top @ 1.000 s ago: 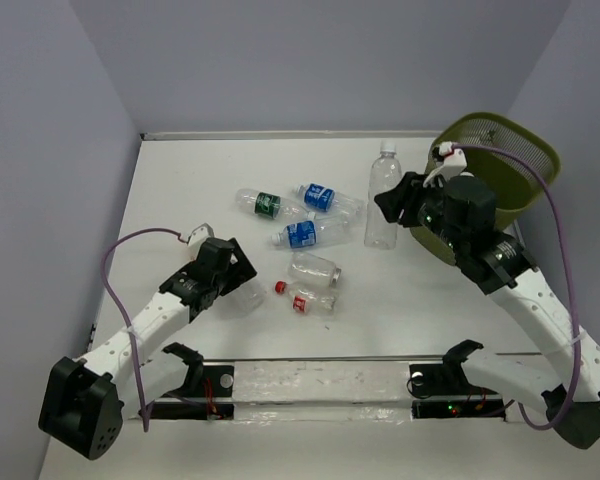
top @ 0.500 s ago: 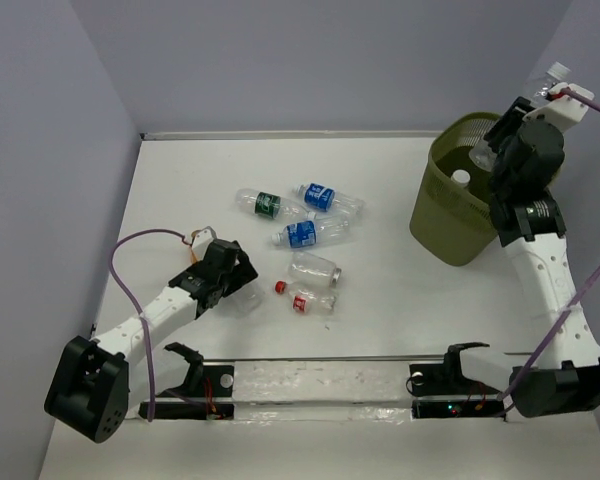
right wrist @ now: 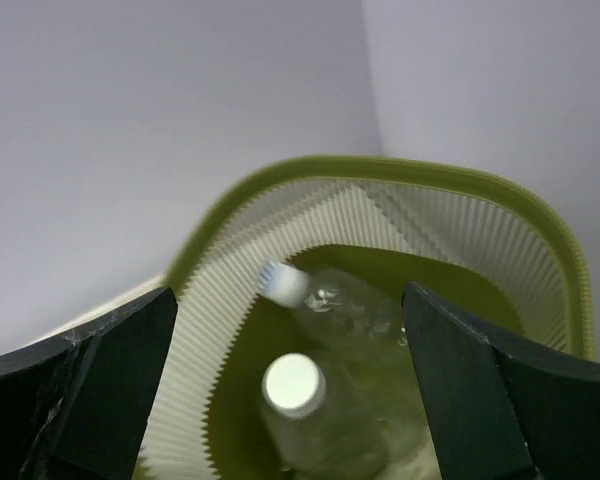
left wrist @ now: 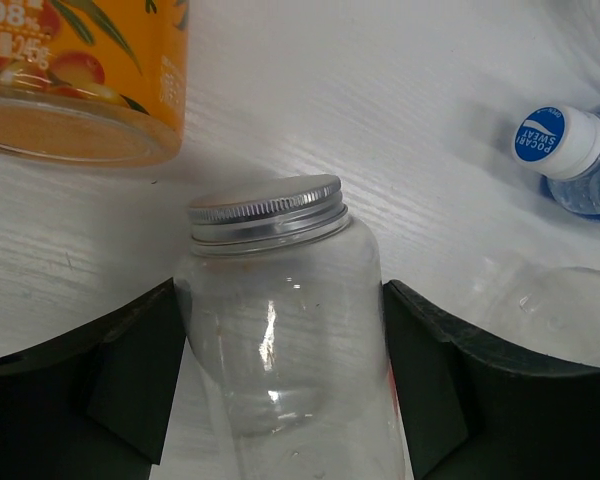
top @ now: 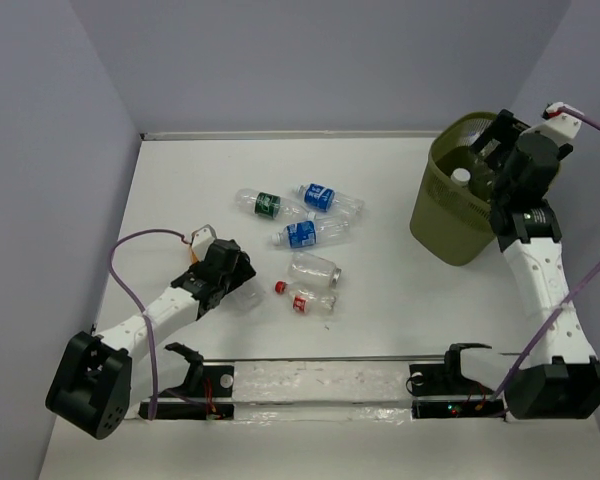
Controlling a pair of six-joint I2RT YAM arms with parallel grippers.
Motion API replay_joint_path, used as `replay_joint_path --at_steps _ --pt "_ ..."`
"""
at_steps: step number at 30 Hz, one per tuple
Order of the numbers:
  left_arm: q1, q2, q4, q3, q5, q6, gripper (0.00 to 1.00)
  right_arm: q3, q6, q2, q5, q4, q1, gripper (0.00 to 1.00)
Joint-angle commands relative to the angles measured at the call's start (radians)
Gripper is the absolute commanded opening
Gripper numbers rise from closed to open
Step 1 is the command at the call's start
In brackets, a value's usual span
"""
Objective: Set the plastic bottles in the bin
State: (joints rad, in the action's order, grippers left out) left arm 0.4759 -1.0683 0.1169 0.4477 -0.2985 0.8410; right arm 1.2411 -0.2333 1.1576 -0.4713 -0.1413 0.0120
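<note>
orange-label bottle [left wrist: 75,75]: cut by top edge | clear jar [left wrist: 280,330]: base off-frame | bottles [right wrist: 350,310] in bin [right wrist: 400,165]: blurred

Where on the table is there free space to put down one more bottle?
Free: the strip between the bottle cluster and the bin, and the far-left corner behind the green-label bottle. Crowded: the middle, where bottles lie close and the left hand grips a silver-capped bottle.

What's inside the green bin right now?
In the bin I see an upright bottle and a tilted bottle, both clear with white caps. Anything lying beneath them is covered.
</note>
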Motion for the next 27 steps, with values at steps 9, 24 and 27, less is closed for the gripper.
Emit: replay_joint_path --at_steps 9,24,27 --pt "0.006 0.214 0.0 0.025 -0.024 -0.071 0.66 -0.167 -0.235 -0.325 0.71 0.045 0.0 1.0" --pt "0.19 0.17 -0.286 0.359 0.047 -0.146 0.62 -0.419 -0.376 -0.302 1.139 0.233 -0.3 1.0" --pt "0.25 0.093 -0.385 0.391 0.079 -0.155 0.62 -0.427 -0.371 -0.241 1.073 0.276 -0.421 1.0"
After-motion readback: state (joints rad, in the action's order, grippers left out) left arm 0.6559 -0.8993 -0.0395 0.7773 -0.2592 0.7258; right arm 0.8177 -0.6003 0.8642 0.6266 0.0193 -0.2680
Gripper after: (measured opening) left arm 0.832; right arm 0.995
